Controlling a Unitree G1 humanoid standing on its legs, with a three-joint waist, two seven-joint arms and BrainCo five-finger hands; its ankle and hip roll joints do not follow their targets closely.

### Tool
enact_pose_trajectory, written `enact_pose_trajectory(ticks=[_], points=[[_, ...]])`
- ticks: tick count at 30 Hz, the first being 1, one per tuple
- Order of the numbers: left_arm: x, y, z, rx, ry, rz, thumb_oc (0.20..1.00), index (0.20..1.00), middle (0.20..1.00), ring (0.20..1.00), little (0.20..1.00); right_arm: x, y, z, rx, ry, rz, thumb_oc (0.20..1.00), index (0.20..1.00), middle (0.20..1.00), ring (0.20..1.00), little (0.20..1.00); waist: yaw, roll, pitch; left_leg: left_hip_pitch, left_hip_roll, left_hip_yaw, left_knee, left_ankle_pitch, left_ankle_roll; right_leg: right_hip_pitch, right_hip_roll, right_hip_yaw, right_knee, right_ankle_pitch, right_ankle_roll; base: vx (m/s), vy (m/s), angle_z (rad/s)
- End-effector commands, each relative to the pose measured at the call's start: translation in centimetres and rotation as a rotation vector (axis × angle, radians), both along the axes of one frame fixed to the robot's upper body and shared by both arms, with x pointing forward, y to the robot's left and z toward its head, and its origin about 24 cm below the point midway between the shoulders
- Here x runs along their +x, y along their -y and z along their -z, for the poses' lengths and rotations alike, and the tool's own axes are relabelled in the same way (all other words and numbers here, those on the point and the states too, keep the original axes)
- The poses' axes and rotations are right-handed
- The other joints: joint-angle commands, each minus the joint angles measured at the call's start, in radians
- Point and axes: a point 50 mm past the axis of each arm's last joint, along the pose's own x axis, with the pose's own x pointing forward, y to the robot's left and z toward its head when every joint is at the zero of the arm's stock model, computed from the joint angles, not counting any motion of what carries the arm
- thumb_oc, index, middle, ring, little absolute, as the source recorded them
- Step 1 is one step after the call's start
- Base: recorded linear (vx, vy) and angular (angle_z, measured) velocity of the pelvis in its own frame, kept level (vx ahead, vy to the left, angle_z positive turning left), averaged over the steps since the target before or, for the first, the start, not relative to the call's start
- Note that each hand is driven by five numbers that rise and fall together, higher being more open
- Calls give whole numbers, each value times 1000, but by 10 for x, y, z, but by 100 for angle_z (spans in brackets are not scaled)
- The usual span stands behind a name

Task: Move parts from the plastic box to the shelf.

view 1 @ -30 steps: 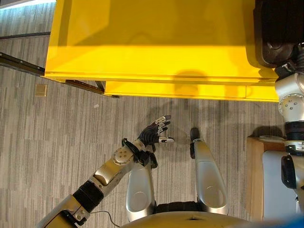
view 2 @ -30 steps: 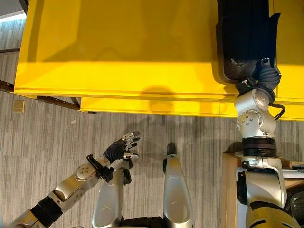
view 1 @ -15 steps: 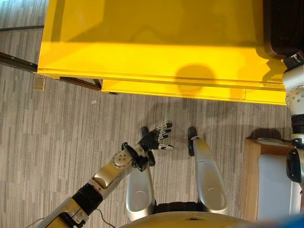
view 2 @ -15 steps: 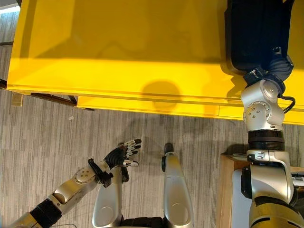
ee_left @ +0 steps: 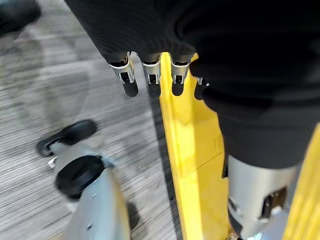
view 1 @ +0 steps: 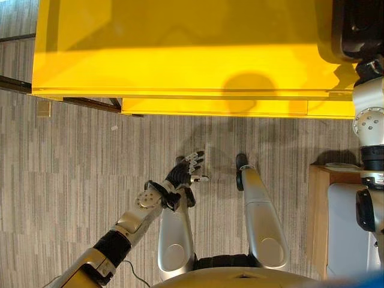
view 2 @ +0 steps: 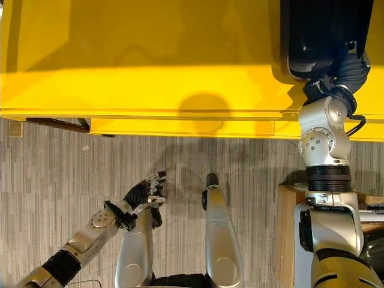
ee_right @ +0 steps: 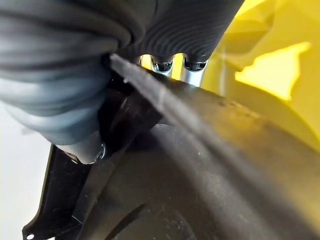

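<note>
A broad yellow shelf (view 1: 180,54) spans the space ahead of me above grey striped carpet floor (view 1: 60,180), with a wooden stand (view 1: 317,210) at my right. On the shelf's right end lies a large black part (view 2: 321,33); my right hand (ee_right: 172,65) is curled over its edge, gripping it. My left hand (view 1: 186,171) hangs low over the floor, fingers (ee_left: 150,82) loosely straight, holding nothing.
</note>
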Motion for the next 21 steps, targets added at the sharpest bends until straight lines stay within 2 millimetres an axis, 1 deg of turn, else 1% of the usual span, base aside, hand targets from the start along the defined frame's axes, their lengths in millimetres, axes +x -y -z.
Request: enact_pose_trajectory(ticks=[1,5,7,11,15,16,21], points=[[-12,2,2,-23,-2,45,1000,1000,1000,1000,1000,4,-3,-7,87,42,-37,200,200,200,200,200,14,-12,-34,12,4,-17,95,-152,31,26,27,-36,44,-73,-11,9,-48,14],[-14,-1,7,-17,-10,42,1000,1000,1000,1000,1000,4,-8,-9,71,36,-42,200,200,200,200,200,32,-22,-34,-14,2,-43,78,-134,30,6,37,-42,66,-84,-18,-3,-60,12],[-15,2,6,-10,6,54,1000,1000,1000,1000,1000,4,-10,-1,75,-17,-28,200,200,200,200,200,38,-22,-34,-33,-3,-56,77,-126,28,-7,41,-41,75,-89,-20,-5,-27,10],[-13,-1,3,-2,21,43,1000,1000,1000,1000,1000,11,-2,27,165,-153,-24,200,200,200,200,200,48,-21,-34,-59,-10,-67,83,-126,29,-26,44,-44,79,-88,-24,-18,-15,10],[-10,1,-2,-2,33,49,1000,1000,1000,1000,1000,16,4,39,205,-210,-35,200,200,200,200,200,49,-14,-34,-64,-17,-67,77,-126,29,-33,41,-45,68,-83,-26,5,8,1],[-10,1,-3,2,33,56,1000,1000,1000,1000,1000,17,5,41,210,-221,-40,200,200,200,200,200,48,-15,-34,-50,-24,-75,81,-148,25,-16,37,-38,69,-103,-20,50,26,3],[-9,2,-6,11,36,60,1000,1000,1000,1000,1000,22,4,52,260,-255,-70,200,200,200,200,200,52,-11,-34,-44,-26,-72,81,-153,27,-10,33,-42,63,-102,-19,2,5,3]])
